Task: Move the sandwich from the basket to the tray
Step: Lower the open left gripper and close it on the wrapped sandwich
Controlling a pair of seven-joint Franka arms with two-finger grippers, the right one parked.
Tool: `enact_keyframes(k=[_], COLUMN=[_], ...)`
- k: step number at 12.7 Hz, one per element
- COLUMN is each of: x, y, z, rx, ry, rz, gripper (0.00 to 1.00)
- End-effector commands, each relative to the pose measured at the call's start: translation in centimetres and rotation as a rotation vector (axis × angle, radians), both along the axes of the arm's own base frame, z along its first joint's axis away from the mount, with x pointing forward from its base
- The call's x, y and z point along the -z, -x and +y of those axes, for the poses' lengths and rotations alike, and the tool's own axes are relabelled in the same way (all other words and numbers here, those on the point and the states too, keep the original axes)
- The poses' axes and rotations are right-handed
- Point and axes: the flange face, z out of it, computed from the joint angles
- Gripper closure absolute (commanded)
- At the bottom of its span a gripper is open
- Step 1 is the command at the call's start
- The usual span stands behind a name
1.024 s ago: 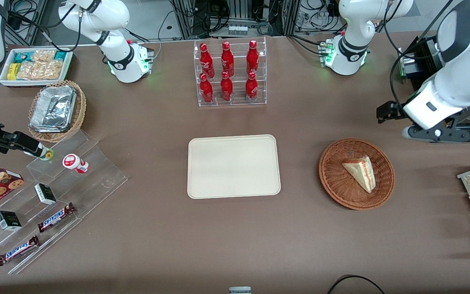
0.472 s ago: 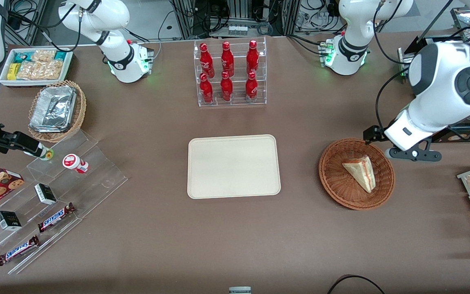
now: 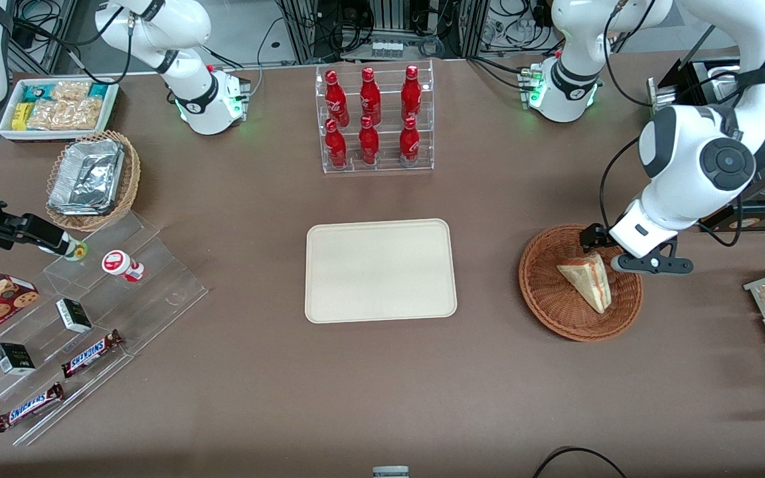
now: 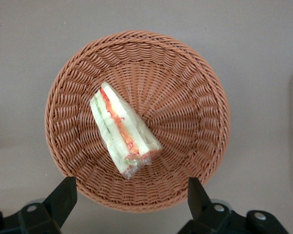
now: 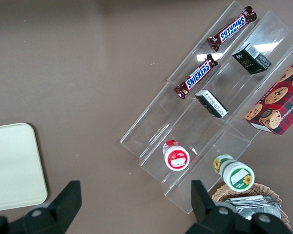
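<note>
Front view. Tray (image 3: 380, 271): flat at table centre, nothing on it. Basket (image 3: 546, 292): at the tray's 3 o'clock, toward the working arm's end, apart from the tray. Sandwich (image 3: 587, 281): lay in the basket, near its centre, point aimed at 5 o'clock. Gripper (image 3: 605, 249): hung above the basket's rim at about 1 o'clock, just above the sandwich's broad end; its jaws could not be made out here. Bottle rack (image 3: 376, 118): six red bottles, at the tray's 12 o'clock, farther from the camera.

Left wrist view. Basket (image 4: 195, 117): seen from straight above. Sandwich (image 4: 123, 129): rested on the weave, just off centre, red and green layers showing through the wrap. Fingers (image 4: 63, 197): two dark tips spread wide, one over each side of the rim, touching nothing; jaws released, sandwich between their lines but apart from both.

Right wrist view. Tray (image 5: 12, 168): two corners showing. Clear stepped stand (image 5: 205, 112): held two Snickers bars (image 5: 196, 76), two small dark boxes, two lidded cups.
</note>
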Motion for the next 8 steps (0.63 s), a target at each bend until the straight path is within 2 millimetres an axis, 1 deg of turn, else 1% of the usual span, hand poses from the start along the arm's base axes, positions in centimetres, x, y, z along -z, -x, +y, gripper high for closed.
enact_keyframes(k=[1,2,3,8], x=[1.6,2.3,2.6,3.9], y=[0.2,0.1,-0.1,-0.6], z=[0.8,0.8,0.7,0.6], rx=[-0.037,-0.072,-0.133,-0.518], ry=[0.007,0.009,0.012,0.025], rz=[-0.020,-0.015,-0.024,-0.023], gripper=[0.00,0.00,0.00,0.00])
